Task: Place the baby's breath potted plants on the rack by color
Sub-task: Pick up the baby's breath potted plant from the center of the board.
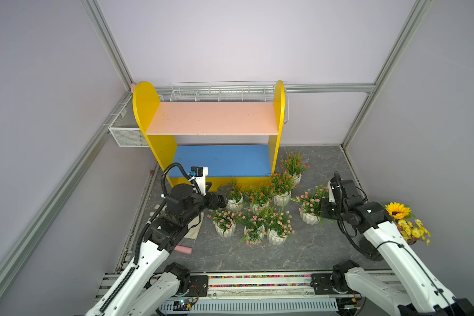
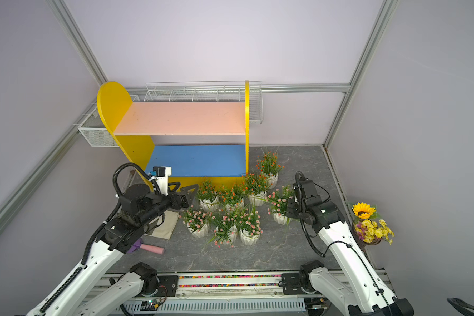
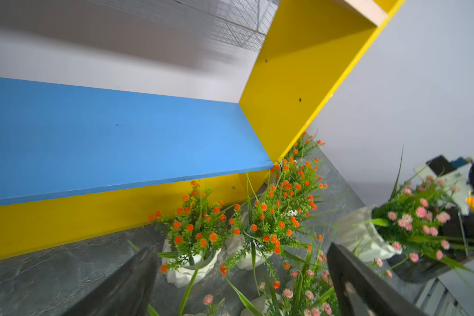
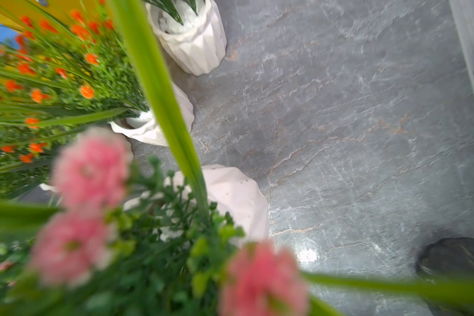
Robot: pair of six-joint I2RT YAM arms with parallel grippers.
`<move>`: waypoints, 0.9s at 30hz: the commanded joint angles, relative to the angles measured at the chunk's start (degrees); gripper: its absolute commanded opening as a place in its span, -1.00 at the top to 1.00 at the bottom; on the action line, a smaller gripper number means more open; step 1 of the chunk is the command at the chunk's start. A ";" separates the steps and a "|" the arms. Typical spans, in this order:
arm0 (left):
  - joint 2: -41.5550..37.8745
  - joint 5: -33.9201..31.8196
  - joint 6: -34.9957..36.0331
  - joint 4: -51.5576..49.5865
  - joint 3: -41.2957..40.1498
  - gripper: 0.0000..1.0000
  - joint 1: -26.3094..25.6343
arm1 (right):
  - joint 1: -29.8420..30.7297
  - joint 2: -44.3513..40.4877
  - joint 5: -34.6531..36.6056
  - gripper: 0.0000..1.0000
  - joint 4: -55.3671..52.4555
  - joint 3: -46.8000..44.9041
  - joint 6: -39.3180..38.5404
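Eight plants (image 1: 253, 219) on floor (image 1: 312, 251), rack (image 1: 148, 109) bare: first pickups in hand. Your right gripper (image 1: 321, 205) pressed together, buried in lone pink plant (image 1: 311, 203), apparently pinching stems; lift slowly. Your left gripper (image 1: 224, 196) spread, nearest orange plant (image 3: 192, 232) just ahead; advance, close low. Rack just beyond it.

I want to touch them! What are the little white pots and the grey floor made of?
White pots: probably ceramic, matte white; stiff folded ridges, thick rim. Could be plastic.
Grey floor: stone-look slab, faintly glossy; pale veins and a light glare. Maybe printed.
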 commanded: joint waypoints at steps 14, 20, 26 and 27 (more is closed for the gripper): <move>5.78 -8.69 10.89 25.38 -9.89 -0.99 -19.54 | -0.53 6.99 -10.73 0.86 -3.07 19.07 -6.40; 7.45 -8.34 14.12 29.98 -10.64 -0.99 -22.84 | 1.54 10.37 -14.58 0.86 -1.32 23.52 -6.26; 11.40 -6.00 14.86 31.50 -7.87 -0.99 -24.38 | 6.18 14.35 -14.88 0.86 -1.02 27.43 -5.99; 11.97 -5.92 15.24 31.75 -7.39 -0.99 -24.86 | 6.86 14.87 -15.10 0.86 0.83 27.78 -5.78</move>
